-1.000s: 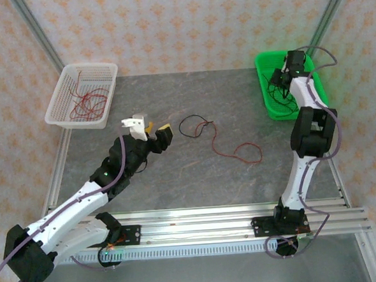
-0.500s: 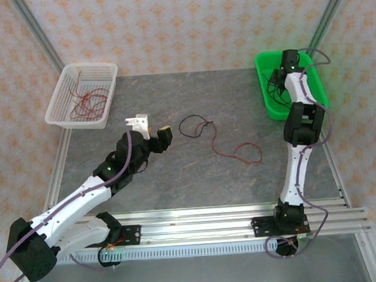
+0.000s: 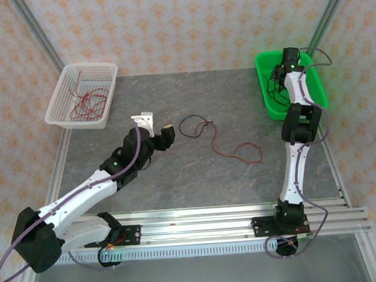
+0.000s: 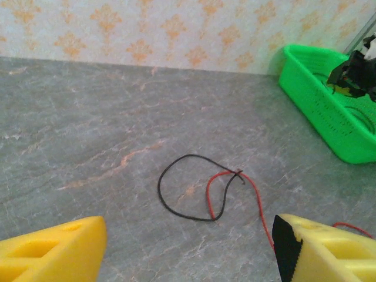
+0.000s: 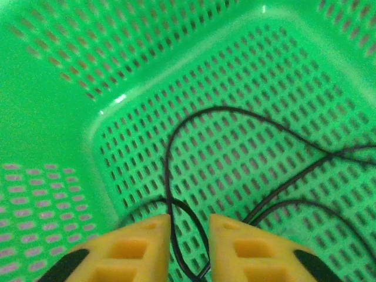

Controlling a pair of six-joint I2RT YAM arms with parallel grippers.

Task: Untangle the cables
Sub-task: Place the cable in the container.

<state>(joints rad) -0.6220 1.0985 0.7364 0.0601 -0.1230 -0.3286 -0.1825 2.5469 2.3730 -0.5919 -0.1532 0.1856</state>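
Note:
On the table lies a thin black cable (image 3: pixel 186 126) curled in a loop, crossed at a small knot (image 4: pixel 238 173) with a red cable (image 3: pixel 240 152) that trails off to the right. My left gripper (image 3: pixel 155 127) is open just left of the black loop (image 4: pixel 161 194), its yellow fingers (image 4: pixel 59 247) wide apart and nothing between them. The red cable (image 4: pixel 258 202) runs toward the right finger. My right gripper (image 5: pixel 189 235) hangs low inside the green basket (image 3: pixel 312 82), jaws a narrow gap apart, with a black cable (image 5: pixel 170 176) running loosely through the gap.
A white basket (image 3: pixel 63 81) at the back left holds red cables (image 3: pixel 87 104). More black cables (image 5: pixel 282 126) lie on the green basket's perforated floor (image 5: pixel 235 76). Patterned walls stand behind the table, and metal rails run along its near edge.
My left arm has lowered its open gripper a little. My right gripper has shifted a little further back inside the green basket.

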